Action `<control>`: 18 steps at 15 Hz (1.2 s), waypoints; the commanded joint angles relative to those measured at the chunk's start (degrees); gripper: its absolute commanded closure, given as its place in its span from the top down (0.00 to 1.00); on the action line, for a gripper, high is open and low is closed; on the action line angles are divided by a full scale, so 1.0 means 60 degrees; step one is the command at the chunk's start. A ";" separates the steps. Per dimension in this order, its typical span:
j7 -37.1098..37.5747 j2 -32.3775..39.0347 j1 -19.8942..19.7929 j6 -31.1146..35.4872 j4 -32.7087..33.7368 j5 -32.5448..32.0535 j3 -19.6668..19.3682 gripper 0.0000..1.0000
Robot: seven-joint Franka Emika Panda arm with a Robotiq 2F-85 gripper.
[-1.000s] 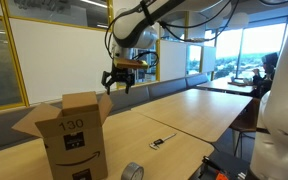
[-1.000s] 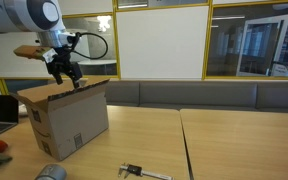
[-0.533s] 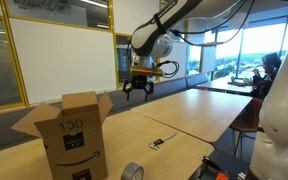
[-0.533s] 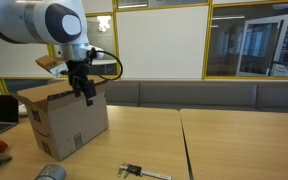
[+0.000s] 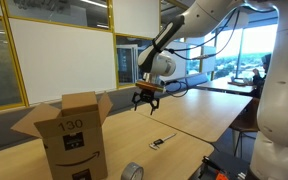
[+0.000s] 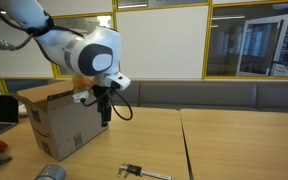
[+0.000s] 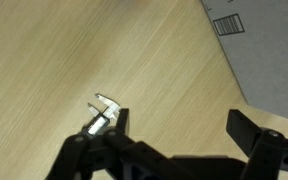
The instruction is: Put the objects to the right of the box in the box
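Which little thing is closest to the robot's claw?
The silver metal caliper, just by the gripper in the wrist view. The grey tape roll lies farther off.

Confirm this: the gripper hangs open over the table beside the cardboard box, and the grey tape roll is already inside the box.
Not right. The grey tape roll is not inside the box; it lies on the table near the box's foot, as both exterior views show. The rest holds: the gripper hangs over the table beside the box, its jaws apart in the wrist view.
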 commanded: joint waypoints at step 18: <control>0.2620 0.3548 -0.0237 0.3874 -0.0150 0.3547 -0.0838 1.00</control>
